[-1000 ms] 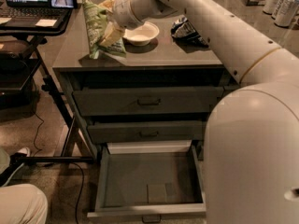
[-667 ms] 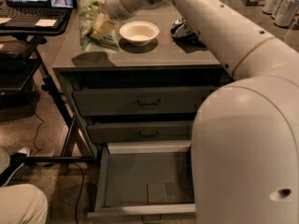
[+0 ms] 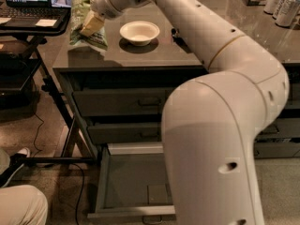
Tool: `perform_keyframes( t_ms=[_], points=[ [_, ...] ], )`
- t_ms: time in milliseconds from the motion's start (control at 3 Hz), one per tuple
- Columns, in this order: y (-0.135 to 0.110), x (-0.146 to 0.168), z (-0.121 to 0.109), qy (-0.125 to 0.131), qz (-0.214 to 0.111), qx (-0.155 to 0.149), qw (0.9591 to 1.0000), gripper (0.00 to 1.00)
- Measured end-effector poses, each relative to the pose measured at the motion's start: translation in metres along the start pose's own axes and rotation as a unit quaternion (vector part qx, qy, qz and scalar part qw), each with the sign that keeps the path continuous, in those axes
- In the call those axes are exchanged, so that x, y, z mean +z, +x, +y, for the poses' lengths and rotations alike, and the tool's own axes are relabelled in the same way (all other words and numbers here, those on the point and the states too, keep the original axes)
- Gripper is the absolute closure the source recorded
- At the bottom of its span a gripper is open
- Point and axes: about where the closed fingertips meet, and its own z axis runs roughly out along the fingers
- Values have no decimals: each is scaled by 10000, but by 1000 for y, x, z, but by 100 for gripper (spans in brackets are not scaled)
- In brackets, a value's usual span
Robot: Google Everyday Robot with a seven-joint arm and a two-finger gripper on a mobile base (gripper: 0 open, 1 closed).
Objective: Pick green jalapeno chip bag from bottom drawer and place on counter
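So the gripper [image 3: 90,26] is up at the left corner of the counter [image 3: 154,53], clamped on the green jalapeno chip bag [image 3: 78,11], whose bottom edge looks to be still a little above the top. The bottom drawer [image 3: 131,182] hangs open below. My worry is it's right at the edge, so letting go while the bag leans could flop it off toward the laptop desk [image 3: 33,25]. The white bowl [image 3: 139,32] nearby seems safe.

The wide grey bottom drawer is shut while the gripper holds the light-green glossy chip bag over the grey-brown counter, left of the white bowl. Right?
No: the camera view shows the wide grey bottom drawer open. The gripper holds the light-green glossy chip bag over the grey-brown counter, left of the white bowl.
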Motion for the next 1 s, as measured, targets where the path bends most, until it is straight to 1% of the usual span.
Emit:
perform_keyframes(
  t_ms=[333,667,1000],
  points=[
    [12,17,1,-52,-20,482,9988,100],
    [30,29,8,-224,47,1010,9946,100],
    [41,33,14,-355,139,1372,9898,81]
  ],
)
